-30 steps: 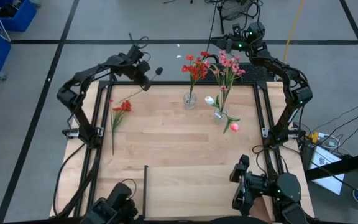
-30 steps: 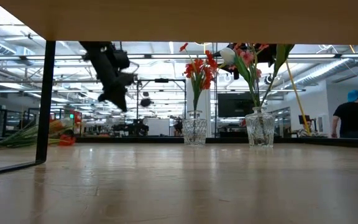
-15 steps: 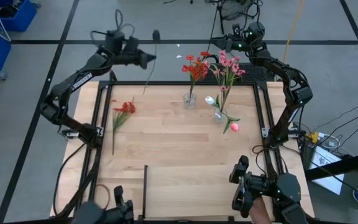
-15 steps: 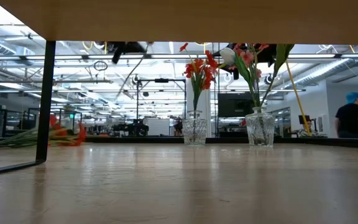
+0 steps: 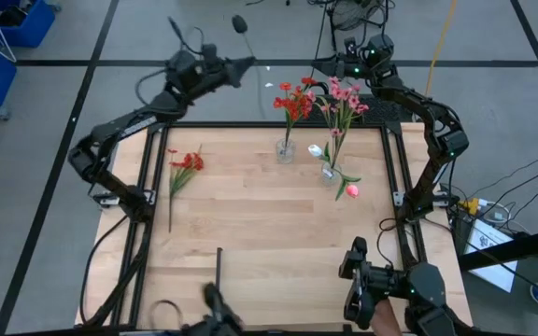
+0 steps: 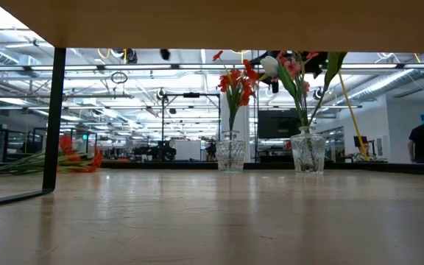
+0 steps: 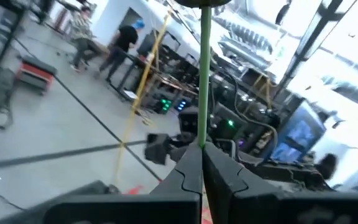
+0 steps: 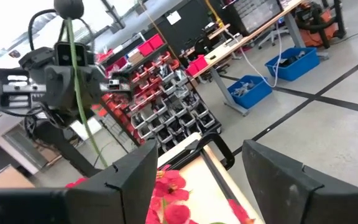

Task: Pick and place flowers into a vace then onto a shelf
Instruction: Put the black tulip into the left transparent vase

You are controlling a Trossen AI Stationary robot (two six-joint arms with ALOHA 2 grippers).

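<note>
Left gripper [image 5: 247, 63] pinched on a stem [image 7: 204, 74], held high — lower it stalk-first into a vase [image 5: 286, 149]; right gripper [image 5: 347, 67] wide, idle.

- A light-wood surface [image 5: 269, 233] is framed by black rails down both sides.
- Two clear glass vases are parked upright near the far edge: one [image 5: 286, 149] with red flowers, the other [image 5: 331, 171] with pink ones.
- A red-flowered stem [image 5: 177, 177] is laid flat toward the left side.
- A pink-red tulip bud [image 5: 351, 190] is seen just beside the second vase.
</note>
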